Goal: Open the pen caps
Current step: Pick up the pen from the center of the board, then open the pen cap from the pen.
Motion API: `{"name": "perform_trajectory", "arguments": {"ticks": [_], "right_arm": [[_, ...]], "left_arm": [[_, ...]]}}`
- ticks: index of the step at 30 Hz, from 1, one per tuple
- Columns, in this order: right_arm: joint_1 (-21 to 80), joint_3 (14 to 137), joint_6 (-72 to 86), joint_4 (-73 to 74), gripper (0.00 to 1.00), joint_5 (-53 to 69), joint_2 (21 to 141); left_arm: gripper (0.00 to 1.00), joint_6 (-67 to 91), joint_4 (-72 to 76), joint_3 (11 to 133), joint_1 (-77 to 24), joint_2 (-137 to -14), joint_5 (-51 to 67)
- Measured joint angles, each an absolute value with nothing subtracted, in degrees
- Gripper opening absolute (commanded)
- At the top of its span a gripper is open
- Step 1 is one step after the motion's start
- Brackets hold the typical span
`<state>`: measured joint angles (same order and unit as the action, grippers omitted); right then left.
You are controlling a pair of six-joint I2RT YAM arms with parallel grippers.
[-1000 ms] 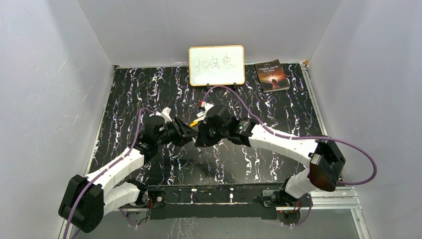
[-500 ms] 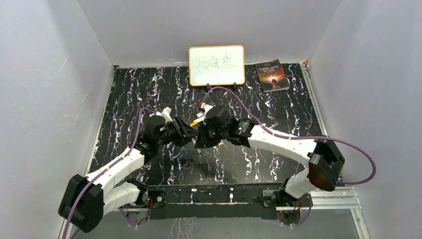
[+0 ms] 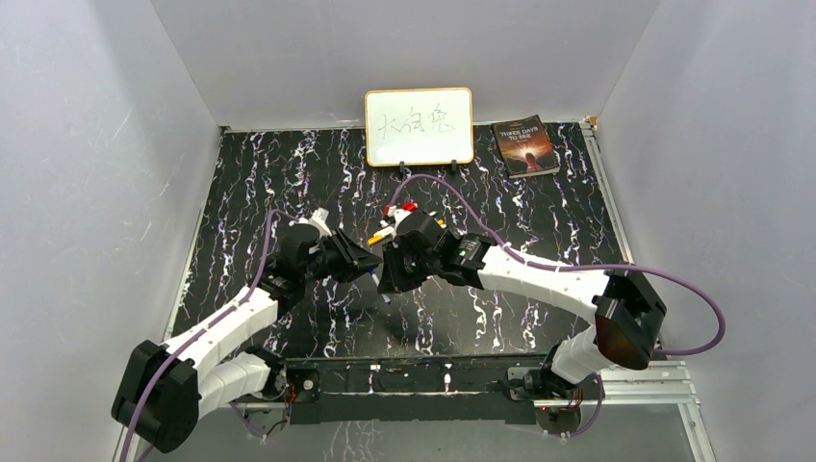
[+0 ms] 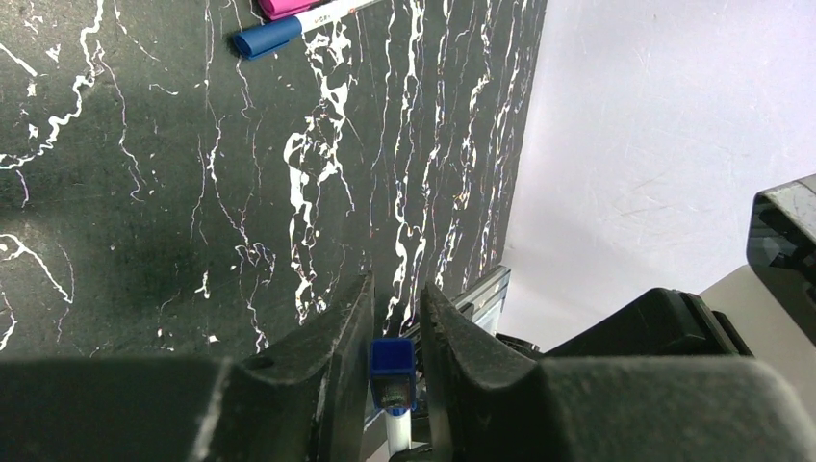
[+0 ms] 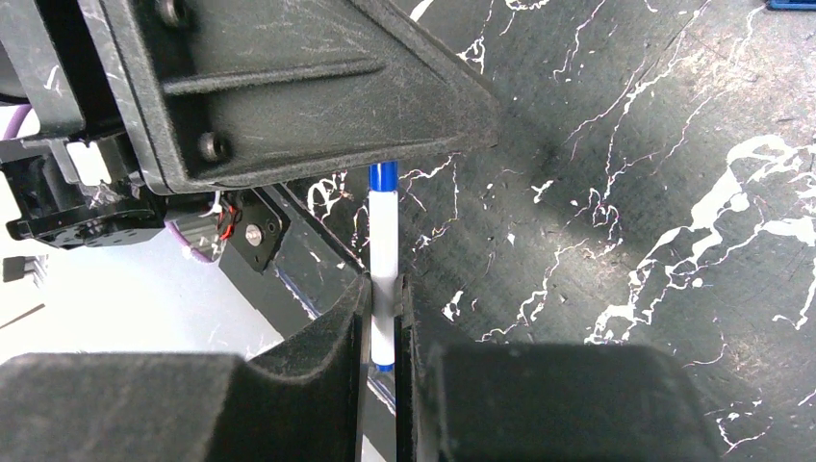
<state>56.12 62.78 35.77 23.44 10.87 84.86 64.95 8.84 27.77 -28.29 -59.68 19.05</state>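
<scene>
My left gripper and right gripper meet at the middle of the table with one pen between them. In the left wrist view the left gripper is shut on the pen's blue cap; the white barrel runs out below it. In the right wrist view the right gripper is shut on the white barrel, and the blue cap sits at the far end against the left gripper's body. A heap of other pens lies just behind the right gripper.
A blue-capped pen and a pink-capped one lie on the black marbled table. A small whiteboard and a book stand at the back. White walls close in left, right and back.
The right gripper has shifted slightly toward the near edge with the pen still held between the grippers. More of the pen heap now shows behind the right gripper.
</scene>
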Motion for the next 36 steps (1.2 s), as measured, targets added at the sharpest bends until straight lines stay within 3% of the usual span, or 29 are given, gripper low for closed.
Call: {"name": "perform_trajectory", "arguments": {"ticks": [6, 8, 12, 16, 27, 31, 36], "right_arm": [[56.16, 62.76, 36.23, 23.33, 0.0, 10.83, 84.88], [56.16, 62.76, 36.36, 23.31, 0.0, 10.81, 84.88], [56.16, 62.76, 36.47, 23.35, 0.21, 10.85, 84.9], [56.18, 62.76, 36.64, 23.33, 0.33, 10.83, 84.93], [56.21, 62.78, 37.06, 22.02, 0.43, 9.39, 85.8], [56.18, 63.07, 37.52, 21.21, 0.34, 9.19, 87.9], [56.29, 63.42, 37.82, 20.91, 0.0, 9.45, 89.65]], "left_arm": [[0.0, 64.93, 8.49, 27.97, -28.75, -59.68, 18.81], [0.0, 64.9, 8.49, 28.1, -28.84, -59.7, 18.79], [0.0, 64.88, 8.67, 28.1, -28.97, -59.83, 18.79], [0.0, 64.82, 10.57, 28.1, -29.34, -60.42, 20.23], [0.0, 66.13, 14.63, 28.1, -30.55, -61.45, 23.18], [0.0, 66.72, 15.0, 28.14, -31.0, -61.45, 23.11], [0.0, 67.22, 15.03, 28.14, -31.03, -61.45, 22.28]]}}
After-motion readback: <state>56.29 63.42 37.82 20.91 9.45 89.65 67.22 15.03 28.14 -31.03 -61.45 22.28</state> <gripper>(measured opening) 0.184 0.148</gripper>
